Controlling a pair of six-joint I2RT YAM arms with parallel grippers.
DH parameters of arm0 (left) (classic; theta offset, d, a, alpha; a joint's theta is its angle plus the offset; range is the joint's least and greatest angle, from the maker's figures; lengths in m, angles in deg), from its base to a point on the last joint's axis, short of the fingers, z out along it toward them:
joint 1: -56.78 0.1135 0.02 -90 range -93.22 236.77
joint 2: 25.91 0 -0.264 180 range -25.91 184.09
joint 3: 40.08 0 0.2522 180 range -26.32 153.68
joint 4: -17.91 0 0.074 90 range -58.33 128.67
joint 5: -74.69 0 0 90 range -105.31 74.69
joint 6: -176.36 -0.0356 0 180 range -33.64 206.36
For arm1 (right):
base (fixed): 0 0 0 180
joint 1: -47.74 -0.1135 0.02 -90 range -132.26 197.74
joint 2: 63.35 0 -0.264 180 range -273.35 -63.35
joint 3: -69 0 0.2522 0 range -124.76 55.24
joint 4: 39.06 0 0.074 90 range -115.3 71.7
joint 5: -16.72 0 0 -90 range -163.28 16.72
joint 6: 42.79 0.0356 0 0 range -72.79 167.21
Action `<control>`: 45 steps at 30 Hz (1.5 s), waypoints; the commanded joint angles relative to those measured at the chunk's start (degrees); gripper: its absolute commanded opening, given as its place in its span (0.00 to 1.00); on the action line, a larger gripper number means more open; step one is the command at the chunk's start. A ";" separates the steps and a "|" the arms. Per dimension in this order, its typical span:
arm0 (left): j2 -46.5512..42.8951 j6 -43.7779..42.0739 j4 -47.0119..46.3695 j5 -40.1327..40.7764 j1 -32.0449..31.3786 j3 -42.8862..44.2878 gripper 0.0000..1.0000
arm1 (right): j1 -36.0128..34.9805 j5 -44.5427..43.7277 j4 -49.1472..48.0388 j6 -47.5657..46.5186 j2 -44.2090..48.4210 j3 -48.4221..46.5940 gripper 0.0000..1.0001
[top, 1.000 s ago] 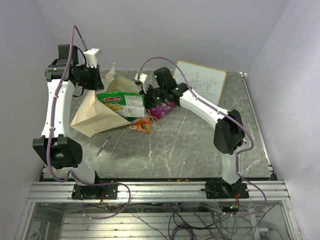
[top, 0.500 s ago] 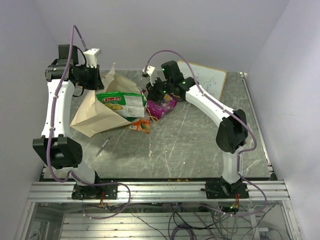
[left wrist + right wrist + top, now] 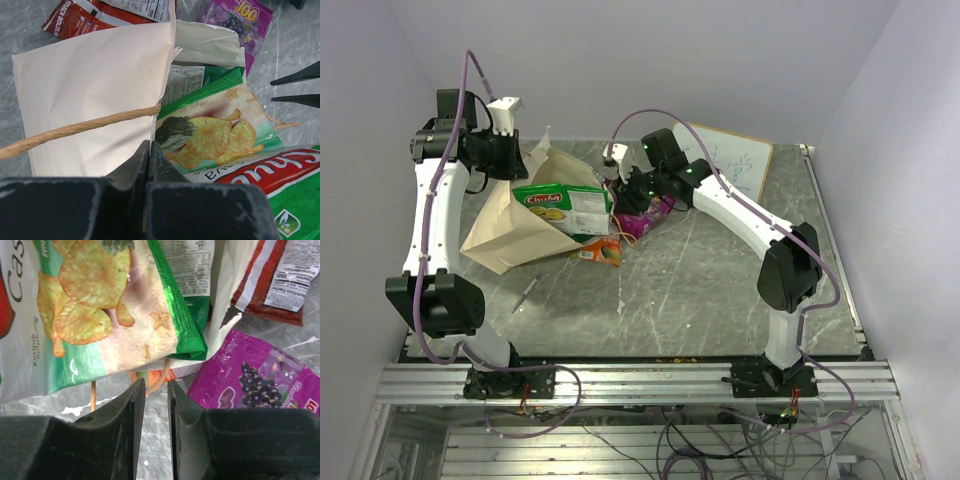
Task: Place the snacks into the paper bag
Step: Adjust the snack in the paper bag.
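Observation:
The paper bag [image 3: 510, 228] lies on its side at the left, mouth toward the centre. My left gripper [image 3: 508, 152] is shut on its upper rim [image 3: 150, 145], next to a cord handle [image 3: 75, 129]. A green-and-white chips packet [image 3: 565, 207] sticks halfway out of the mouth [image 3: 215, 135]. My right gripper [image 3: 627, 190] hovers just right of the mouth, jaws slightly apart and empty [image 3: 156, 387]. A purple packet [image 3: 647, 218] lies under it [image 3: 245, 385]. An orange packet [image 3: 600, 250] lies by the mouth. A red packet [image 3: 85, 17] lies behind the bag [image 3: 280, 275].
A framed whiteboard [image 3: 725, 160] leans at the back right behind the right arm. A thin pen [image 3: 528, 293] lies in front of the bag. White walls close in the table on three sides.
The right arm's elbow has swung right and its wrist has risen and turned, with the gripper staying by the bag mouth. The left arm and bag have not moved.

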 commanded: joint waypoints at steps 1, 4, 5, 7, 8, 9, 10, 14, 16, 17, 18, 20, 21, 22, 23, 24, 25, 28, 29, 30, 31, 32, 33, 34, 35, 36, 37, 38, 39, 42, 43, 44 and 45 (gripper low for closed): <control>-0.62 0.31 -2.61 -0.06 0.37 0.13 0.07 | -1.11 1.98 0.88 0.45 -1.67 -0.43 0.25; -0.62 0.38 -2.59 -0.16 0.39 0.17 0.07 | -1.83 2.03 0.95 0.74 -2.70 -1.14 0.25; -0.62 0.41 -2.54 -0.21 0.38 0.17 0.07 | -2.10 2.10 1.18 0.76 -3.21 -1.60 0.25; -0.62 0.42 -2.57 -0.26 0.37 0.26 0.07 | -2.60 2.11 1.47 0.90 -3.95 -2.25 0.25; -0.62 0.35 -2.60 -0.30 0.32 0.21 0.07 | -2.80 2.11 1.45 1.09 -4.02 -2.50 0.25; -0.71 0.34 -2.60 -0.28 0.39 0.18 0.07 | -2.98 2.25 1.39 1.23 -4.03 -2.80 0.25; -0.74 0.35 -2.61 -0.38 0.33 0.10 0.07 | -3.07 2.49 1.24 1.62 -5.51 -3.36 0.25; -0.86 0.42 -2.82 -0.35 0.32 -0.25 0.07 | -3.12 3.99 0.44 3.75 -7.20 -6.02 0.24; -0.95 0.42 -2.85 -0.40 0.33 -0.44 0.07 | -3.18 4.44 0.25 4.66 -8.16 -8.02 0.24; -1.01 0.43 -2.94 -0.39 0.32 -0.53 0.07 | -3.22 4.50 0.24 5.02 -8.69 -9.08 0.24; -1.10 0.43 -2.91 -0.37 0.32 -0.65 0.07 | -3.28 4.52 0.19 5.30 -9.26 -10.22 0.24; -1.23 0.43 -3.01 -0.37 0.35 -0.89 0.07 | -3.23 4.36 -0.21 6.07 -10.39 -11.78 0.24; -1.35 0.43 -3.00 -0.39 0.39 -0.95 0.07 | -3.25 4.20 -0.64 6.45 -10.87 -12.33 0.24; -1.45 0.37 -3.04 -0.31 0.32 -1.08 0.07 | -3.42 4.02 -1.12 6.92 -11.23 -12.73 0.23; -1.53 0.34 -3.07 -0.28 0.32 -1.14 0.07 | -3.51 3.81 -1.56 7.30 -11.64 -13.07 0.24; -1.60 0.38 -3.15 -0.25 0.33 -1.26 0.07 | -3.59 3.63 -1.91 7.70 -12.18 -13.55 0.24; -1.61 0.40 -3.15 -0.24 0.33 -1.31 0.07 | -3.71 3.54 -2.16 7.97 -12.80 -14.13 0.23; -1.58 0.49 -3.16 -0.29 0.36 -1.21 0.07 | -4.09 3.59 -1.70 8.74 -15.12 -17.28 0.23; -1.53 0.49 -3.21 -0.28 0.34 -1.15 0.07 | -4.17 3.60 -1.68 9.02 -15.79 -18.25 0.24; -1.55 0.55 -3.12 -0.30 0.38 -1.07 0.07 | -4.28 3.49 -1.79 9.29 -16.48 -19.00 0.24; -1.50 0.56 -3.12 -0.26 0.40 -1.07 0.07 | -4.44 3.12 -1.94 9.43 -17.08 -19.80 0.24; -1.52 0.55 -3.12 -0.19 0.36 -1.07 0.07 | -4.43 2.64 -2.02 9.58 -17.77 -20.73 0.24; -1.61 0.59 -3.13 -0.17 0.33 -1.10 0.07 | -4.57 2.04 -2.04 9.70 -18.53 -21.80 0.24; -1.67 0.58 -3.11 -0.22 0.33 -1.06 0.07 | -4.54 1.34 -2.01 9.80 -19.32 -23.06 0.24; -1.79 0.60 -3.04 -0.22 0.38 -1.08 0.07 | -4.53 0.37 -1.83 9.67 -20.07 -24.31 0.24; -1.86 0.48 -2.98 -0.18 0.33 -1.11 0.07 | -4.47 -0.48 -1.35 9.35 -20.73 -25.75 0.25; -1.99 0.53 -3.02 -0.12 0.36 -1.16 0.07 | -4.51 -1.03 -0.92 8.99 -21.14 -26.93 0.26; -2.17 0.56 -3.10 0.05 0.32 -1.27 0.07 | -4.38 -1.40 -0.70 8.57 -21.13 -27.73 0.27; -2.39 0.56 -3.16 0.13 0.35 -1.38 0.07 | -4.29 -1.79 -0.69 8.06 -20.52 -28.07 0.29; -2.84 0.59 -3.31 0.41 0.37 -1.58 0.07 | -3.53 -3.58 -1.12 6.15 -17.57 -27.31 0.35; -2.86 0.60 -3.26 0.44 0.32 -1.58 0.07 | -3.15 -3.96 -1.12 5.52 -16.38 -26.85 0.36; -2.90 0.68 -3.29 0.48 0.32 -1.58 0.07 | -2.53 -4.19 -0.99 4.99 -15.15 -26.55 0.38; -2.97 0.73 -3.34 0.52 0.37 -1.59 0.07 | -1.95 -4.00 -0.72 4.34 -14.03 -26.22 0.40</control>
